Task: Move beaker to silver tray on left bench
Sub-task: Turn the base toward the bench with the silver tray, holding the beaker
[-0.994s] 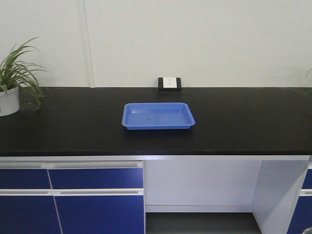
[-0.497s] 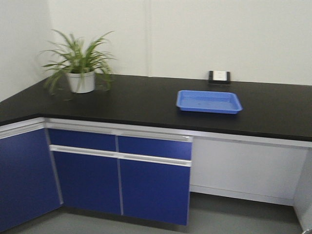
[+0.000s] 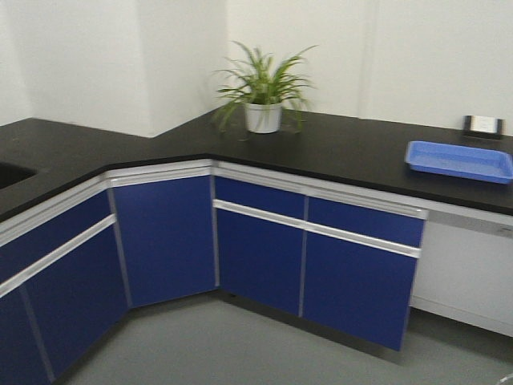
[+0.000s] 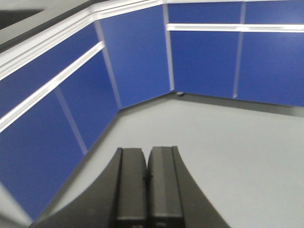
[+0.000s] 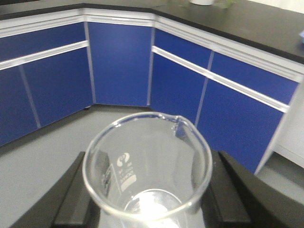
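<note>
Room, front view: lab corner with white walls (image 3: 96,56), grey floor (image 3: 240,345), and the black left bench (image 3: 72,148) running over blue cabinet doors (image 3: 164,241) with silver-grey trim.
On the bench, front view: potted plant (image 3: 263,96) at the corner; blue tray (image 3: 458,160) and wall socket (image 3: 483,124) off at the right edge; dark recess (image 3: 10,172) at the far left, perhaps a sink.
Silver tray: not seen in any view.
Grippers, front view: neither in frame.
Left wrist view: left gripper (image 4: 147,185) closed, fingers (image 4: 132,185) pressed together with nothing between them; floor below and ahead of it, blue doors ahead and to its left.
Right wrist view: right gripper (image 5: 152,209) clamped around the beaker (image 5: 147,166), one finger on each side of the glass.
Beaker: upright, seemingly empty, spout pointing ahead and to the right of the gripper, white printed marks on the wall; carried above the floor, well apart from any bench.
Ahead of the right gripper: corner run of blue doors, bench edge above them.
Step in hand: transport, judging by the firm hold and the gap to the bench.
Next move: close in until the silver tray shows, reach over the bench, keep the beaker level, and lower it inside the raised rim before loosening.
Risk: thin, smooth glass, likely to slip or tip under sway.
</note>
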Motion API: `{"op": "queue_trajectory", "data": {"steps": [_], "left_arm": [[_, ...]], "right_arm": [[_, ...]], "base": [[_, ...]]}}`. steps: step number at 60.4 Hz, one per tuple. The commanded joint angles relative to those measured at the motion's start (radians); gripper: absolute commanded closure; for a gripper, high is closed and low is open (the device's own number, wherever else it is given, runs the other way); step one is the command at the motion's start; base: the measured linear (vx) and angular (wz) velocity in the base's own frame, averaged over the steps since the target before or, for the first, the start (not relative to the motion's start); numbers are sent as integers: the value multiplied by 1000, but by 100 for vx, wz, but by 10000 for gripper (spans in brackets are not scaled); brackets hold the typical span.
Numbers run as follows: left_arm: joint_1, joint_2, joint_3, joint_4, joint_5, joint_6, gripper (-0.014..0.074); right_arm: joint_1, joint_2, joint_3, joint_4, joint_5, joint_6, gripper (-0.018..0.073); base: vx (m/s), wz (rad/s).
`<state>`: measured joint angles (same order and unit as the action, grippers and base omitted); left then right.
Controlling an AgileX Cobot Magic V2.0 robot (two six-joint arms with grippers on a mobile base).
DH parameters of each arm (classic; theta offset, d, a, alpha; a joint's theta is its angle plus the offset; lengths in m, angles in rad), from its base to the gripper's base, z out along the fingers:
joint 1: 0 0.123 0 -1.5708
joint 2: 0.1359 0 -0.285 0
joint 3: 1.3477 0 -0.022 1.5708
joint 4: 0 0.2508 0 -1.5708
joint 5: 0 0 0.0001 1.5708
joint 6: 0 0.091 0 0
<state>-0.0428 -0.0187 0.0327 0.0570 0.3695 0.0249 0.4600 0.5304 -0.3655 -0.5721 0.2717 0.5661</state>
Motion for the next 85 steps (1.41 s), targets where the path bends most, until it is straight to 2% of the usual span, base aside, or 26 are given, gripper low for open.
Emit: {"op": "queue_trajectory", "data": {"steps": [1,51,85], "left_arm": [[-7,-7,20,-3,-75,-2,595],[-7,-7,20,-3,-75,-2,595],[-7,-7,20,-3,-75,-2,595]], "right_arm": [[-1,1,-28,-24,-63,-4,571],[-1,1,-28,-24,-61,-4,571],[-1,1,-28,-24,-61,-4,571]], "base": [[-29,51],[-15,57],[4,16]]}}
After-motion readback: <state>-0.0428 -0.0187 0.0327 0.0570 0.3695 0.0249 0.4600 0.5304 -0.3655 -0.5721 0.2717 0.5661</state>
